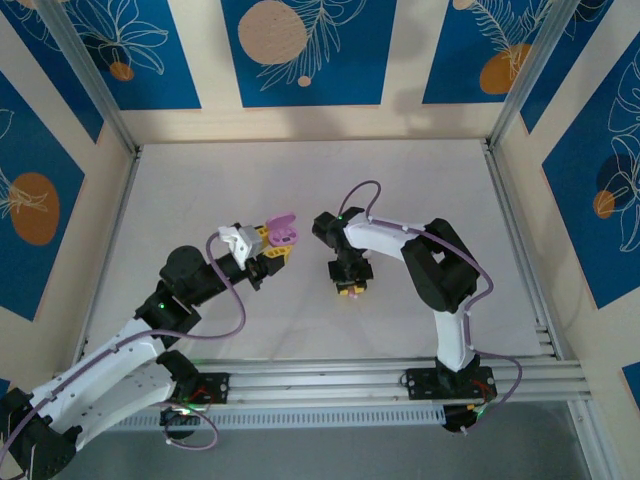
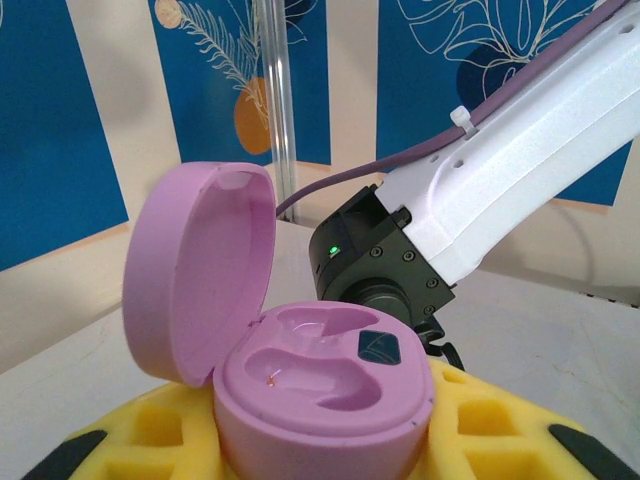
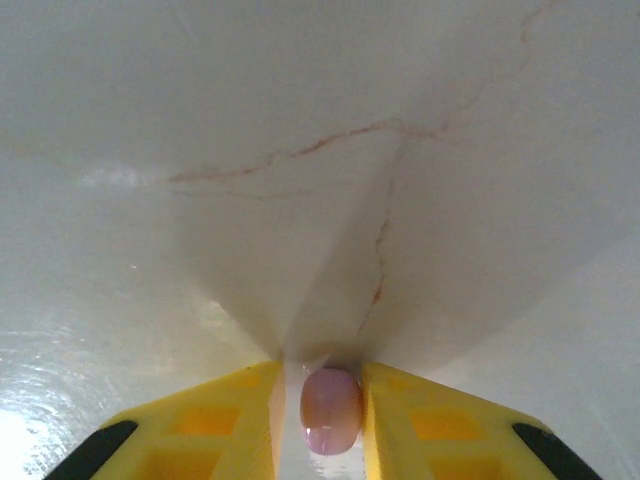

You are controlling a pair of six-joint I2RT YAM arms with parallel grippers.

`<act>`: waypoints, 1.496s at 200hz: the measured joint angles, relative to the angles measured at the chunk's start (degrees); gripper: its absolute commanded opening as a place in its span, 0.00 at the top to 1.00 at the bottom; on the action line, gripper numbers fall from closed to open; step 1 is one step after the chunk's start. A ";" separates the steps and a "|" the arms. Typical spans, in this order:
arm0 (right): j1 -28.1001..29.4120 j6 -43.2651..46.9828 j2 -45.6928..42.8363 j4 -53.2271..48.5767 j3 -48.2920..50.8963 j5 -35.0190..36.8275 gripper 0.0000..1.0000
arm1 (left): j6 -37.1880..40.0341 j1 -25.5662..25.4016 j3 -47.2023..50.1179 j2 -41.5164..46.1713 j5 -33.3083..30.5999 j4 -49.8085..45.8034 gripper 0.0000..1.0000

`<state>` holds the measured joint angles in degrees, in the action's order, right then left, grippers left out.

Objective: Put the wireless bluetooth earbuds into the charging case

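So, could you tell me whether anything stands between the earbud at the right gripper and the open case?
Nothing visible does: only table surface separates the earbud from the case, held open by the left gripper.

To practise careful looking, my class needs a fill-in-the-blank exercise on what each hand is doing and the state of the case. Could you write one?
1. The left hand holds the charging case with its lid ___.
2. Both wells of the case are ___.
3. The right hand is closing on one small ___ between its yellow fingers.
Missing words: open; empty; earbud.
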<state>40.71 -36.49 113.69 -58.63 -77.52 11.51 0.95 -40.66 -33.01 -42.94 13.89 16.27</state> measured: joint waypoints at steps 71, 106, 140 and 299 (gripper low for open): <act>-0.44 0.04 -0.02 0.59 0.24 -1.29 0.80 | -0.44 0.00 0.00 0.00 0.02 0.00 0.78; -1.25 0.44 -1.99 2.25 2.34 -4.04 0.82 | -0.42 0.00 0.00 0.00 0.00 -0.02 0.78; -6.10 0.26 -14.58 11.06 10.54 -20.20 0.83 | -0.39 0.00 0.00 0.00 -0.02 -0.04 0.78; -19.65 -26.23 -33.09 55.95 21.99 -73.44 0.82 | 0.98 0.00 0.02 -5.18 1.64 2.12 0.77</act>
<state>21.06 -62.72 80.60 -2.68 -55.53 -61.93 1.93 -40.66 -32.99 -48.12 15.53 18.39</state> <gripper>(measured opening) 0.181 0.333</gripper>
